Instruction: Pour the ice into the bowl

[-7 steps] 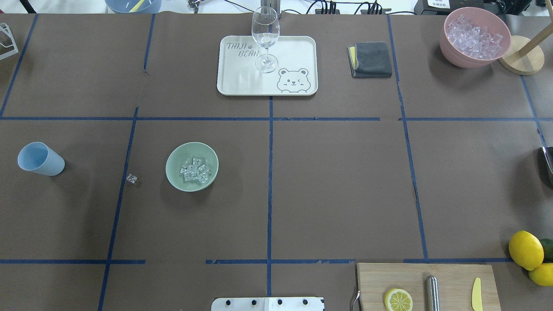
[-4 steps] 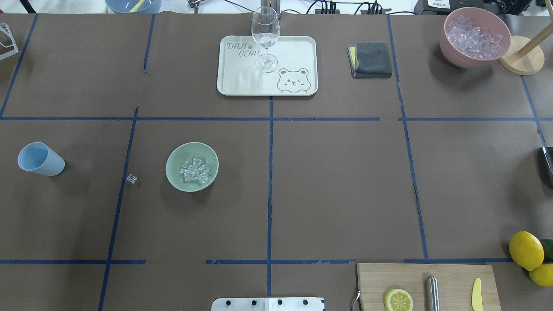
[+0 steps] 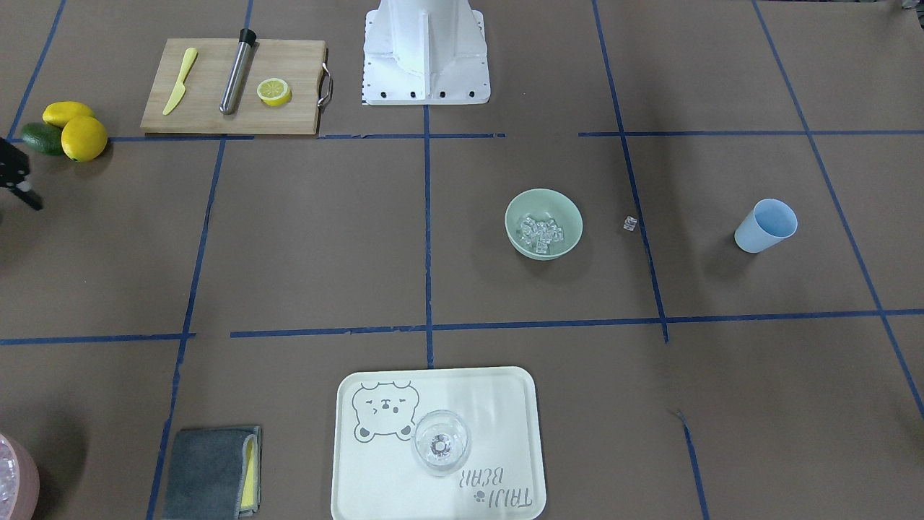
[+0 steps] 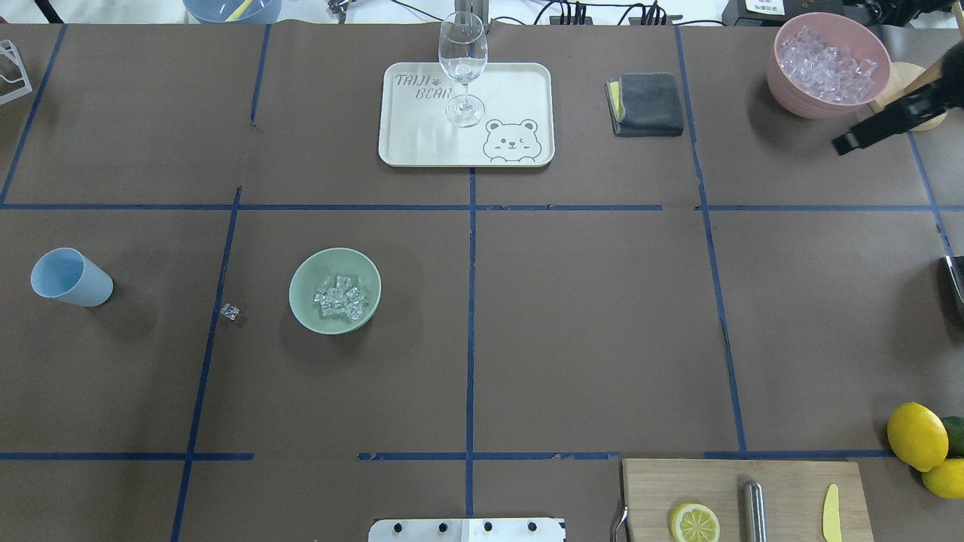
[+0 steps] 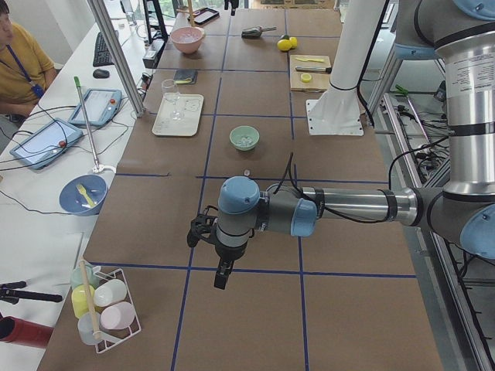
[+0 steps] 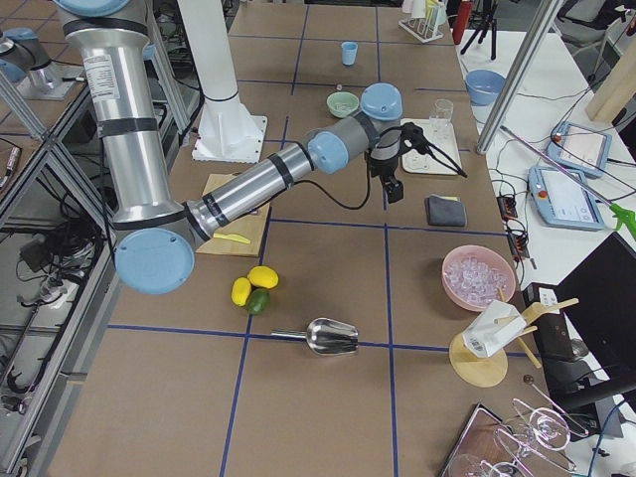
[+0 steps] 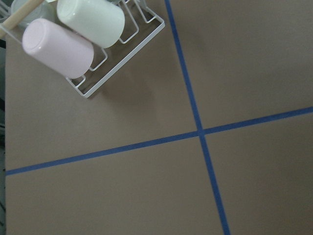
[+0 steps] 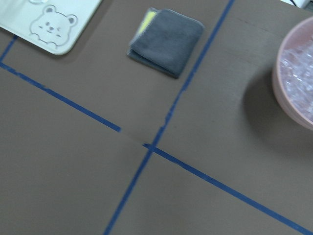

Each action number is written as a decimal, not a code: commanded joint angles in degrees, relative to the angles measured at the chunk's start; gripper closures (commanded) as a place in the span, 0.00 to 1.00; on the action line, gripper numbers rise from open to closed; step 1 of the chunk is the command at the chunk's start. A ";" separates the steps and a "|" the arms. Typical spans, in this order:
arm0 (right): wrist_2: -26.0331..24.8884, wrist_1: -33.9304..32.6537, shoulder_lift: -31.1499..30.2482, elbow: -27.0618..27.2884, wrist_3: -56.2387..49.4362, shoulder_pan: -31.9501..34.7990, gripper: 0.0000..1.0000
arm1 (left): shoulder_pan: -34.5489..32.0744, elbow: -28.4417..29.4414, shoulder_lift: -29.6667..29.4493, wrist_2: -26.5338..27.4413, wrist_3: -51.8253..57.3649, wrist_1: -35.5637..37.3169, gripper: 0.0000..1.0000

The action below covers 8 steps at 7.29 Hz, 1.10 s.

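Observation:
The pale mint-green bowl [image 4: 305,290] stands left of the table's middle, with a handful of clear ice cubes [image 4: 340,296] lying in it. It also shows in the front-facing view [image 3: 517,215], ice [image 3: 541,232] inside. One stray cube [image 4: 230,311] lies on the table left of the bowl. The blue cup [image 4: 69,276] stands farther left, and no ice shows in it. My right gripper [image 4: 847,143] hangs high at the far right near the pink bowl; it is open. My left gripper [image 5: 221,278] shows only in the exterior left view, far from the bowl; it is open.
A pink bowl of ice [image 4: 783,75] stands back right by a wooden stand [image 4: 907,105]. A wine glass [image 4: 462,64] stands on a bear tray [image 4: 520,90]; a grey cloth [image 4: 646,104] lies beside it. Front right are a cutting board [image 4: 783,482] and lemons [image 4: 916,435].
My right gripper has come into the overhead view at the top right, beside the pink bowl. The bowl, the ice and the cup have not moved.

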 commanded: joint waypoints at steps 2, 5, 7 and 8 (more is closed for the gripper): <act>-8.93 -0.19 13.51 0.08 25.35 -17.79 0.00 | -0.20 -0.75 -0.38 -6.67 -0.37 1.32 0.00; -22.30 -0.89 24.32 -2.80 43.39 -33.98 0.00 | -0.29 -0.84 -1.44 -8.09 -11.72 -0.44 0.00; -28.55 -0.90 35.12 -14.88 49.59 -39.46 0.00 | -0.20 -0.93 -1.61 -8.17 -11.63 -0.62 0.00; -29.97 -0.55 40.22 -22.52 51.17 -41.22 0.00 | -0.20 -0.93 -1.70 -8.17 -11.63 -0.71 0.00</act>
